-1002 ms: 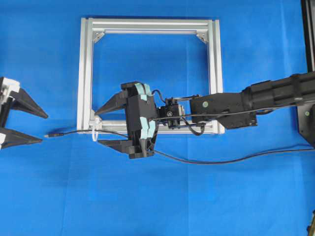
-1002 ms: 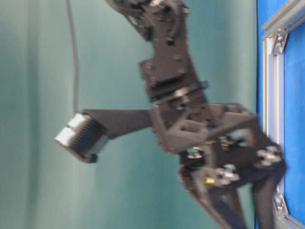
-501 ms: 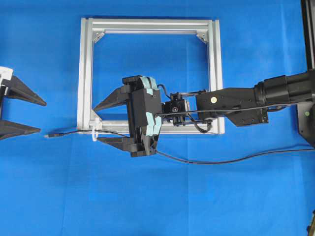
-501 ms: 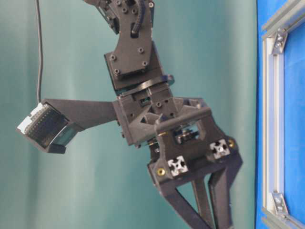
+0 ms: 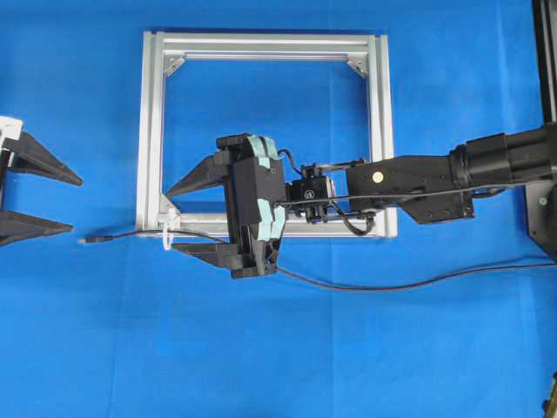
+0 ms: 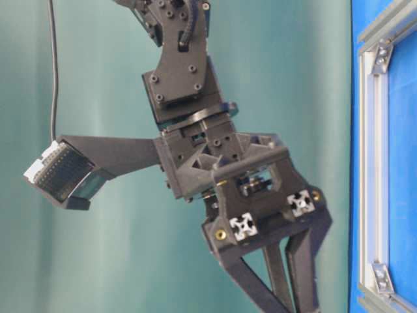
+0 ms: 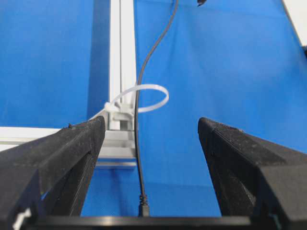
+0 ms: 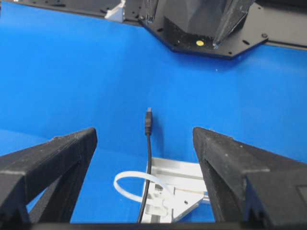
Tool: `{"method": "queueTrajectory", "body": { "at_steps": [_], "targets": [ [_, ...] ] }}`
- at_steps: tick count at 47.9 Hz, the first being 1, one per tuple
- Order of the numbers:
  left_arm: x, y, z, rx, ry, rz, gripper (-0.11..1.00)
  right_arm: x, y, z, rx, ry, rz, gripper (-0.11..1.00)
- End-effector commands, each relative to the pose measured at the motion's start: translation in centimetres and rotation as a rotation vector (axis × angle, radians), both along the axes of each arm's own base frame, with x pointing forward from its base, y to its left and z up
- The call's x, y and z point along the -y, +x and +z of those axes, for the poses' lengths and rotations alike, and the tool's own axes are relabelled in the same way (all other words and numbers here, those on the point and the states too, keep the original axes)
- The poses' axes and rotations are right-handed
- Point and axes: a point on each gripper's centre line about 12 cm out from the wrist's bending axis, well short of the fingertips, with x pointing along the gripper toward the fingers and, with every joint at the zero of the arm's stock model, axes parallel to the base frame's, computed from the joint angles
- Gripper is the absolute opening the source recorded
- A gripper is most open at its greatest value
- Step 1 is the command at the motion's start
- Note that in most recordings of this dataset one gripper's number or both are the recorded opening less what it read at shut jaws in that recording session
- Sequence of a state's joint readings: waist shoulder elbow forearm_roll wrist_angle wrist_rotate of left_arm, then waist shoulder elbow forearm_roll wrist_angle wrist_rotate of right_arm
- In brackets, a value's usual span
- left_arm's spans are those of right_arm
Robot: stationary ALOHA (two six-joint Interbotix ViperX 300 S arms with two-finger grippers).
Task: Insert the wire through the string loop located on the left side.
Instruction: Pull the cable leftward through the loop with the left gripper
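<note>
The black wire (image 5: 392, 285) runs in from the right and under my right wrist. It passes through the white string loop (image 5: 167, 237) at the silver frame's near-left corner. Its plug (image 5: 85, 239) lies on the blue mat left of the loop. In the wrist views the wire (image 7: 136, 143) threads the string loop (image 7: 149, 98), and the plug (image 8: 149, 122) points past the string loop (image 8: 134, 184). My right gripper (image 5: 171, 219) hangs open above the loop, holding nothing. My left gripper (image 5: 75, 205) is open at the left edge, with the plug just beside its near finger.
The silver aluminium frame (image 5: 265, 43) lies flat on the blue mat, and its near rail passes under my right wrist. A black post (image 5: 546, 52) stands at the right edge. The table-level view shows a gripper and the frame's edge (image 6: 368, 163).
My left gripper has shifted toward the far side at the left edge. My right wrist has risen slightly. The wire and loop lie as before.
</note>
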State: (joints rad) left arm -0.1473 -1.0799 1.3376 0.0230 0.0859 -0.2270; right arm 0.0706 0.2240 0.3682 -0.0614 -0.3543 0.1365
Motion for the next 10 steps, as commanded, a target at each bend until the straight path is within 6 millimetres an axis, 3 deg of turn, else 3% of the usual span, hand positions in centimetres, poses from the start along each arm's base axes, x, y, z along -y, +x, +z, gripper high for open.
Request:
{"method": "queueTrajectory", "body": {
  "at_steps": [1, 10],
  "targets": [
    [0.00, 0.36, 0.82, 0.019, 0.003, 0.001, 0.72, -0.15, -0.20, 2.47, 0.057, 0.001, 0.004, 0.95],
    [0.00, 0.36, 0.82, 0.019, 0.002, 0.002, 0.72, -0.07, -0.20, 2.45, 0.055, 0.001, 0.003, 0.95]
  ]
}}
